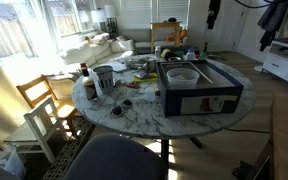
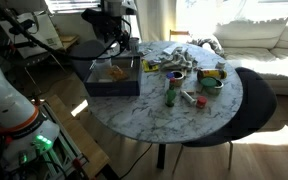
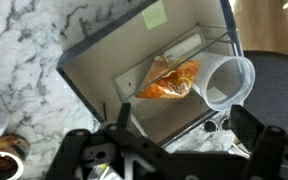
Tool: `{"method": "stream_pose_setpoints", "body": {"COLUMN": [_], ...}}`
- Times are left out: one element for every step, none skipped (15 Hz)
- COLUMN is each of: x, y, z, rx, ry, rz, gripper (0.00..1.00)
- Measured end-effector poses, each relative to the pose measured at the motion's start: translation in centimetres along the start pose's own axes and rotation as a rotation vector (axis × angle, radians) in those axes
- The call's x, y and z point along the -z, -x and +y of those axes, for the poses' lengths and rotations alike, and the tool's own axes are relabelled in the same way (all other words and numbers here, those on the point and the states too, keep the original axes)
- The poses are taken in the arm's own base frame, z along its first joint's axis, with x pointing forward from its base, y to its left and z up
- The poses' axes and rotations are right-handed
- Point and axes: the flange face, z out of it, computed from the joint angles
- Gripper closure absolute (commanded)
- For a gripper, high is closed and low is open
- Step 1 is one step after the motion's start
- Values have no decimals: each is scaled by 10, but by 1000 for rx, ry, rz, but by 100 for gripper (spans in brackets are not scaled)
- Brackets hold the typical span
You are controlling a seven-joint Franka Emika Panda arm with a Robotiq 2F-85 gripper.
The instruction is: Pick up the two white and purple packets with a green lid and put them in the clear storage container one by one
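My gripper [image 3: 181, 118] is open and empty, hovering over a dark open box [image 3: 94, 75] on the round marble table. In the box lie an orange snack packet [image 3: 169, 80] and a clear plastic container [image 3: 229, 80] standing upright. In an exterior view the gripper [image 2: 112, 40] hangs above the box [image 2: 114, 78]. The box also shows in an exterior view [image 1: 199, 92] with the clear container [image 1: 182, 73] inside. I cannot make out white and purple packets with a green lid for certain; small green-topped items [image 2: 212, 77] lie among the clutter.
Bottles, cups and bowls crowd the table [image 2: 184, 120] beside the box, including a green bottle [image 2: 171, 93] and a tin [image 1: 104, 76]. A wooden chair [image 1: 46, 105] and a dark chair [image 2: 259, 100] stand at the table's edge. A round object with a brown label [image 3: 2, 160] sits near the gripper.
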Motion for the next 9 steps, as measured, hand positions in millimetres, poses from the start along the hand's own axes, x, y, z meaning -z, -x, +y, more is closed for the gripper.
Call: {"method": "stream_pose_setpoints", "body": {"x": [-9, -20, -32, -44, -53, -60, -65, -68, -69], "y": [-11, -23, -36, -51, -67, -82, -96, -111, -125], "z": [-9, -17, -24, -26, -25, -20, -13, -5, 5], "rx": [25, 51, 75, 89, 93, 94, 91, 85, 75], "ry": [-26, -53, -66, -59, -46, -30, -19, -5, 12], "rz": [-5, -11, -16, -13, -7, -1, 1, 9, 27], "gripper": [0, 0, 0, 0, 0, 0, 0, 0, 0]}}
